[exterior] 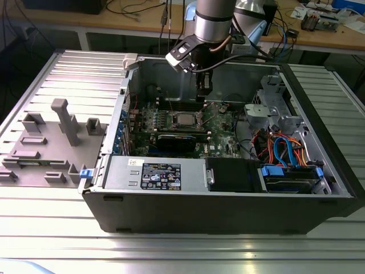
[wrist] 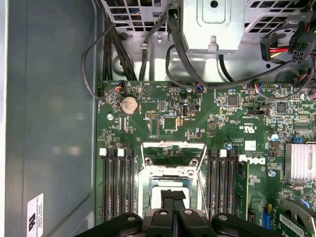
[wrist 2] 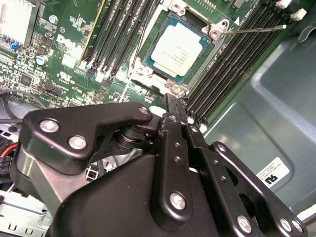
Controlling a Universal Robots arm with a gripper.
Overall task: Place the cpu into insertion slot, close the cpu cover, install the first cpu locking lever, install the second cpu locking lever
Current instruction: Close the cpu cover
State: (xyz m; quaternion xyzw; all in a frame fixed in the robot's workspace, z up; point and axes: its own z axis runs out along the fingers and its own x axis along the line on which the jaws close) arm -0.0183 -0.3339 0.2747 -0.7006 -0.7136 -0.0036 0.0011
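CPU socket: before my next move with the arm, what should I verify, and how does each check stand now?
1. The cpu lies flat in the insertion slot: ok.
2. The cpu cover stands open, raised off the chip: not ok.
3. One locking lever sticks out over the memory slots, apparently unlatched: not ok.
4. Whether a second lever is latched: cannot tell.
5. The gripper has its jaws shut, nothing between them: ok.
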